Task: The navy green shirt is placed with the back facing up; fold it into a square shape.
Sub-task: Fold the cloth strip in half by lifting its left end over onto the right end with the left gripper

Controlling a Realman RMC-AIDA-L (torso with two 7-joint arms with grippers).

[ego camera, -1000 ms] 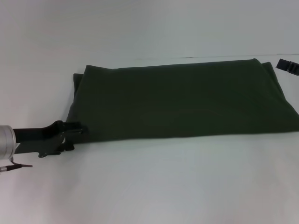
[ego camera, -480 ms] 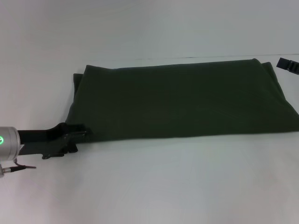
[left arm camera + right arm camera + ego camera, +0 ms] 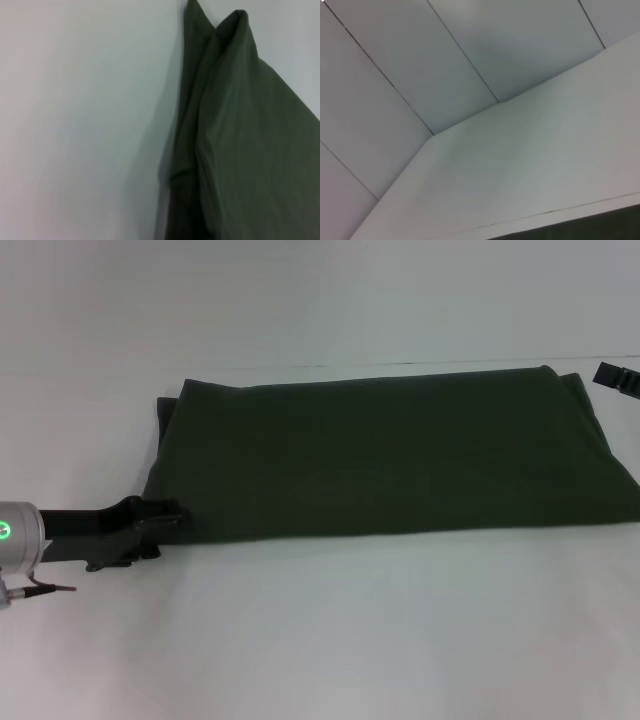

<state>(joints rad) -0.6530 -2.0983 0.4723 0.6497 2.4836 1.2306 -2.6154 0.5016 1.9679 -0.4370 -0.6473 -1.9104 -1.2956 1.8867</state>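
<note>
White counter (image 3: 320, 640) all around, plain and pale, with the navy green shirt (image 3: 390, 455) lying across the middle-to-far part of it in the head view. It's already folded down into a long flat band running side to side, smooth on top, with a slightly bunched edge at its left end where layers stack up.

Left gripper (image 3: 160, 520) sits low at the near-left corner of the shirt, arm coming in from the left edge of the head view with a green light glowing on the wrist. Its tips are right at the fabric's corner and look like they touch it, but I can't tell if the fingers are pinched on the cloth or not. The left wrist view just shows that folded edge of the shirt (image 3: 240, 140) up close against the white counter (image 3: 75, 125), with a couple of ridged folds.

Right gripper (image 3: 618, 379) only peeks in at the far right edge, beside the shirt's far-right corner, apart from it. Can't tell its finger state either.
</note>
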